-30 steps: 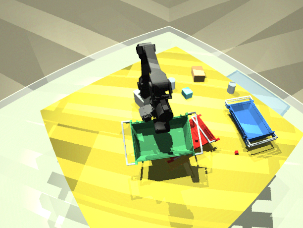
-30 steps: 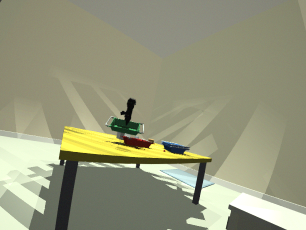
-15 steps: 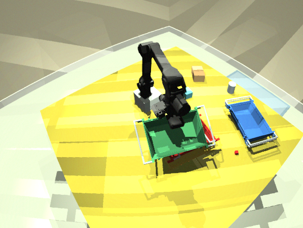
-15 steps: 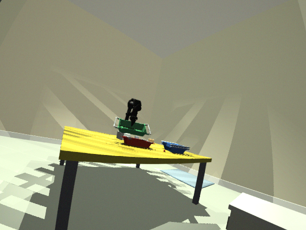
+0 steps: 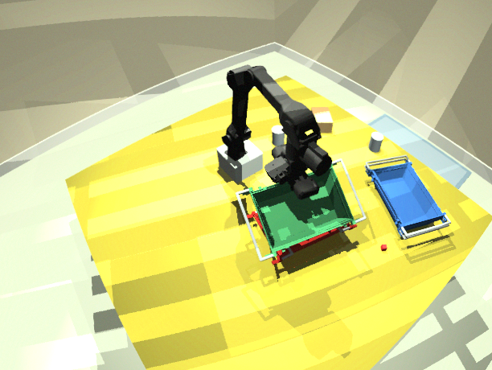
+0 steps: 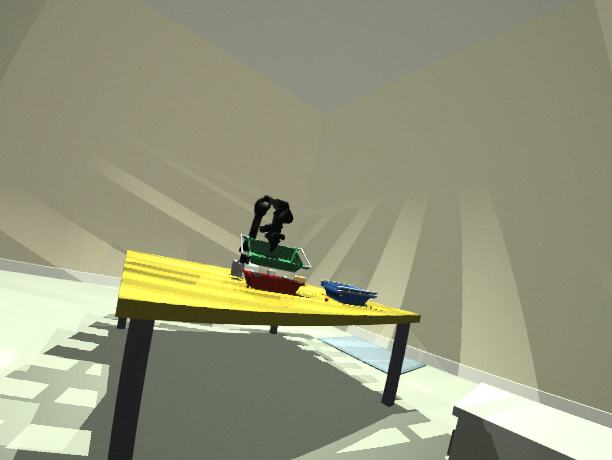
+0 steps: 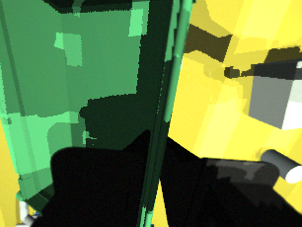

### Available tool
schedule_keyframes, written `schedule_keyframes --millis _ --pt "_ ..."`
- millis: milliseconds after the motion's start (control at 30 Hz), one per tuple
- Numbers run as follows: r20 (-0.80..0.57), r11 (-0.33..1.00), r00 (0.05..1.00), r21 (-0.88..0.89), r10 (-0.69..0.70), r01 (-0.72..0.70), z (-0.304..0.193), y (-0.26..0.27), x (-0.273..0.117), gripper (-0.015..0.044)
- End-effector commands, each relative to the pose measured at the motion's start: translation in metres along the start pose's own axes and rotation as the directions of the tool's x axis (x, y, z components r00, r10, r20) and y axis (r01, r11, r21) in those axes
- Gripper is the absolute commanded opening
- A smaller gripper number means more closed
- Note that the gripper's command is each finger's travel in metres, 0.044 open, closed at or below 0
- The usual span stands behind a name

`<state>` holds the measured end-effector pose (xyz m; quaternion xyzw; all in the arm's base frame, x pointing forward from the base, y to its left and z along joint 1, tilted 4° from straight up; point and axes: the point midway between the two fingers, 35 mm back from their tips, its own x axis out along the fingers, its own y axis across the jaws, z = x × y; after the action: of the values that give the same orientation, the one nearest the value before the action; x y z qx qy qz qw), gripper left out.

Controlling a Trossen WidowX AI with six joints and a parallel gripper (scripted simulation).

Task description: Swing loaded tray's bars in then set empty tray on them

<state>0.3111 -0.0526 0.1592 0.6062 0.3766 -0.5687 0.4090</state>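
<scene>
The empty green tray [image 5: 281,219] [image 6: 280,258] [image 7: 109,44] hangs in the air above the red loaded tray [image 5: 311,240] [image 6: 272,283], with a gap between them in the exterior view. Its white wire bars [image 5: 250,226] [image 5: 354,192] stick out past its ends. It looks slightly tilted in that view. My gripper [image 5: 301,186] [image 6: 273,248] [image 7: 152,134] is shut on the green tray's long side wall, the one nearer the arm's base. The green tray covers most of the red tray in the top view, hiding its blocks and most of its bars.
A blue tray [image 5: 406,197] [image 6: 352,295] stands to the right. A tiny red block [image 5: 383,247] [image 6: 326,299] lies between it and the red tray. Two grey cylinders [image 5: 375,142] [image 5: 277,136] and a tan block [image 5: 324,124] stand farther back. The arm's base box [image 5: 231,170] [image 7: 266,94] is behind the trays.
</scene>
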Motion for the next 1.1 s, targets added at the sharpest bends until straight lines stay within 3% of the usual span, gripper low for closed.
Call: schedule_keyframes --millis 0,1067 --pt "-0.003 0.999 1.0 -0.031 0.029 -0.029 -0.0168 -0.0025 -0.0066 0.0" --pt "-0.005 0.999 1.0 -0.043 0.03 -0.03 -0.022 -0.0042 -0.0069 0.0"
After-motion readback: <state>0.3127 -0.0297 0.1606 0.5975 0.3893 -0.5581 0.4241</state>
